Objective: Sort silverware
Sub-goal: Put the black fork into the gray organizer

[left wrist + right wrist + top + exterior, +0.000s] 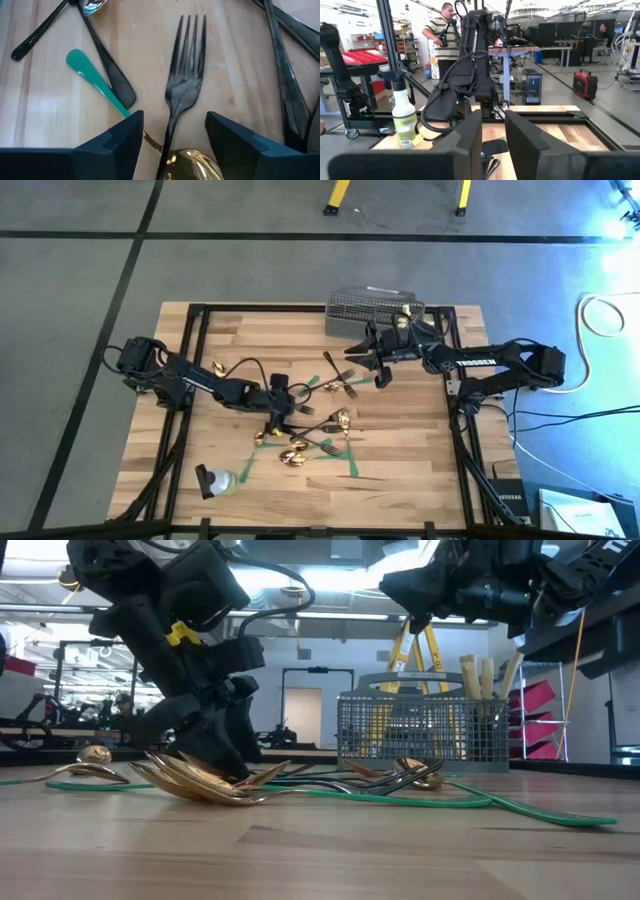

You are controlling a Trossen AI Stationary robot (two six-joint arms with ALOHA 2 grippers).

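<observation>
Wooden table [400, 470] is carrying scattered silverware [320, 430] mid-table, left gripper [172, 145] is straddling a dark fork [184, 85] with fingers wide, risking also pinching the gold spoon [192, 165] beneath; right gripper [380, 365] is hovering near the basket [375, 308], fingers narrow, empty.

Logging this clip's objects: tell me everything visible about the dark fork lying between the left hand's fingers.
The dark fork is glossy black metal with four tines and a slim handle. It lies flat on the wooden table, apart from the green handle of a gold spoon beside it. Its handle runs back between the fingers of the left hand, which stand open on either side without clearly touching it, and crosses the gold spoon.
</observation>
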